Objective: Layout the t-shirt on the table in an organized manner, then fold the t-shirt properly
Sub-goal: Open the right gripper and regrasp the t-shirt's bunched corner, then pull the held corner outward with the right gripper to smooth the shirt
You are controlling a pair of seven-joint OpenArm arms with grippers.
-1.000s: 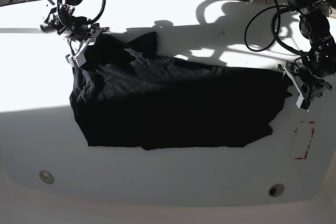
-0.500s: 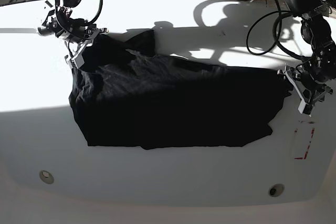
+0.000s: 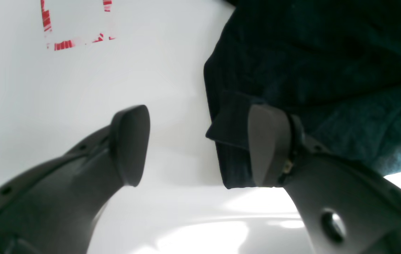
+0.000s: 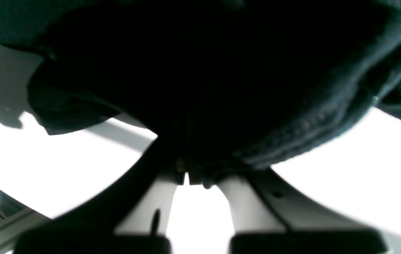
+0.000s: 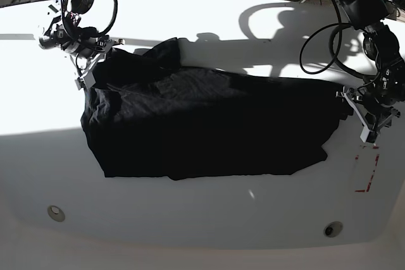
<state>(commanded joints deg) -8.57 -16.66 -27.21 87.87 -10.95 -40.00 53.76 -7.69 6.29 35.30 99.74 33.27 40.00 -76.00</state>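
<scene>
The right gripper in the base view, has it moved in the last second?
Yes. The right gripper, clamped on the wrinkly black cloth t-shirt, has shifted left and slightly down in the picture, over the smooth white table.

T-shirt [image 5: 209,128] spread across table [image 5: 209,213]

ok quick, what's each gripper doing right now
Left gripper: open, one finger resting at the t-shirt edge, nothing clamped.
Right gripper: shut on the t-shirt's bunched fabric.
</scene>
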